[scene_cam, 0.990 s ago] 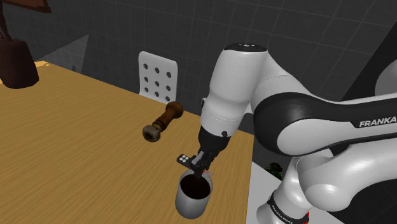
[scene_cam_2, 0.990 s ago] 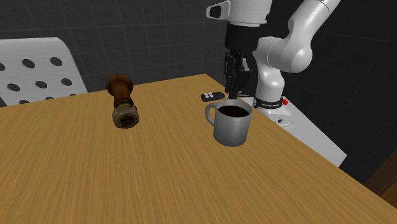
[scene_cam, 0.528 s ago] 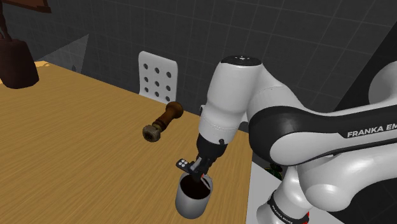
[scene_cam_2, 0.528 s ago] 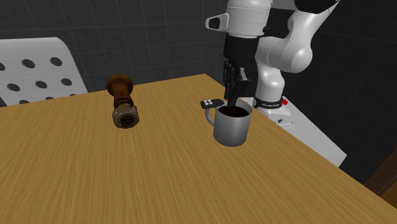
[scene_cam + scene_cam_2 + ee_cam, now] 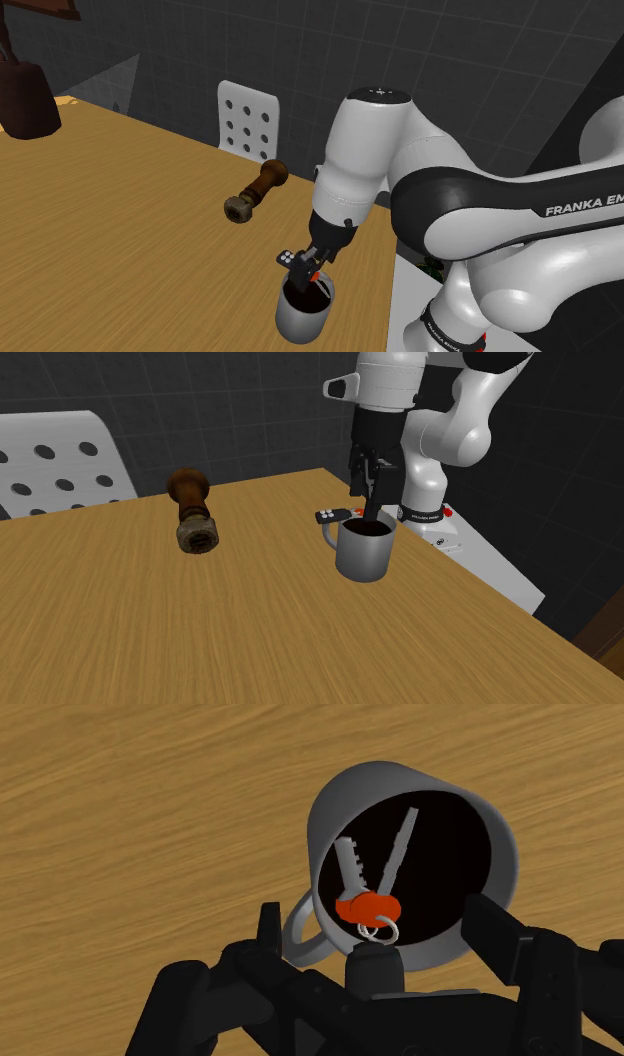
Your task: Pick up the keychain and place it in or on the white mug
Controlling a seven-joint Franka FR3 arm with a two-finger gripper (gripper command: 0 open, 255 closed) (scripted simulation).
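fingers (image 5: 500, 944) wide, clear of keychain (image 5: 368, 907) | keychain hangs inside mug (image 5: 318, 824) | advice: lift straight up, avoid snagging it

text: "FRANKA EM" | on: arm (image 5: 480, 205) | rest seemingly cut off

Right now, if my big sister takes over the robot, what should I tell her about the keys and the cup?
Gripper: the black two-finger gripper is open and sits just above the mug, fingers either side of the keychain without touching it.
Things: the grey mug with a dark inside stands upright on the wooden table. The keychain with two grey keys, a red tag and a black fob has its keys down inside the mug, and the fob sticks out over the rim by the handle.
Done: keychain picked up, put in the mug and let go.
Left: probably only lifting the gripper straight up, clear of the fob.
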